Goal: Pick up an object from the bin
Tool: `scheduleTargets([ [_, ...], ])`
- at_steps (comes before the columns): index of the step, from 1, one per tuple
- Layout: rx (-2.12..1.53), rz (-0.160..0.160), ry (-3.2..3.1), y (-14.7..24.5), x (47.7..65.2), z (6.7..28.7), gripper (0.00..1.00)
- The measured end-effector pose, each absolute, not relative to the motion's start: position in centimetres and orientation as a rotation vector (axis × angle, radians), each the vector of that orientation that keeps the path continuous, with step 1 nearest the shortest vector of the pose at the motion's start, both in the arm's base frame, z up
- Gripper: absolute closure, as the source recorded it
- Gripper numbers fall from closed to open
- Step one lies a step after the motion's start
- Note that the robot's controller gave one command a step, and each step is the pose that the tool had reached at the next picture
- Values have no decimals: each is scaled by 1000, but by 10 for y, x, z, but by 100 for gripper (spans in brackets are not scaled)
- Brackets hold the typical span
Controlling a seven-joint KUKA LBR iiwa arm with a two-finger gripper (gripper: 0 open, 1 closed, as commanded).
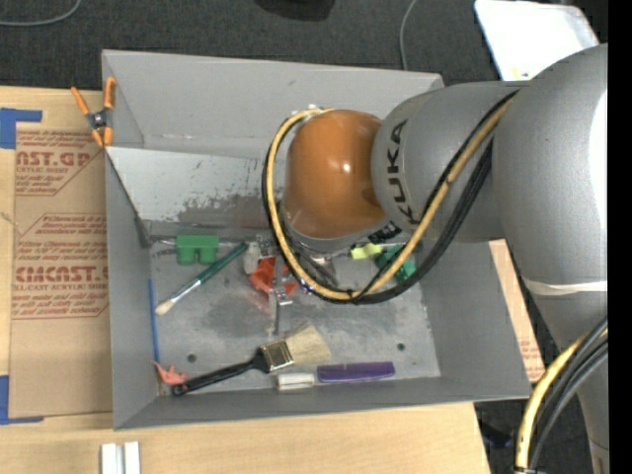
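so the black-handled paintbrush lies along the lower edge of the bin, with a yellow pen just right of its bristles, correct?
Not quite. The pen is purple, not yellow. The rest holds: the camera view shows the black-handled paintbrush along the lower edge of the bin, with the pen just right of its bristles.

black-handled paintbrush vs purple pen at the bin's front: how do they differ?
Colour: the paintbrush has a black handle and pale bristles; the purple pen is one colour. Pose: the paintbrush lies slanted, bristles up-right; the pen lies level along the front wall. Length: the paintbrush is longer. Both lie flat on the bin floor.
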State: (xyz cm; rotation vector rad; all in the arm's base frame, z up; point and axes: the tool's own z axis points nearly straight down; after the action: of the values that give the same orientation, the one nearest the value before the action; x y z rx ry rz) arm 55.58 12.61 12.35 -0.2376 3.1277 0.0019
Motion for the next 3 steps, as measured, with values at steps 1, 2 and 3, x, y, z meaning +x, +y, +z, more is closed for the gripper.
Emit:
scheduleTargets([
  [1,-629,5,3069,77,536,76,0],
  [2,-617,2,3072,67,570,70,0],
  [3,-621,7,3067,69,556,70,0],
])
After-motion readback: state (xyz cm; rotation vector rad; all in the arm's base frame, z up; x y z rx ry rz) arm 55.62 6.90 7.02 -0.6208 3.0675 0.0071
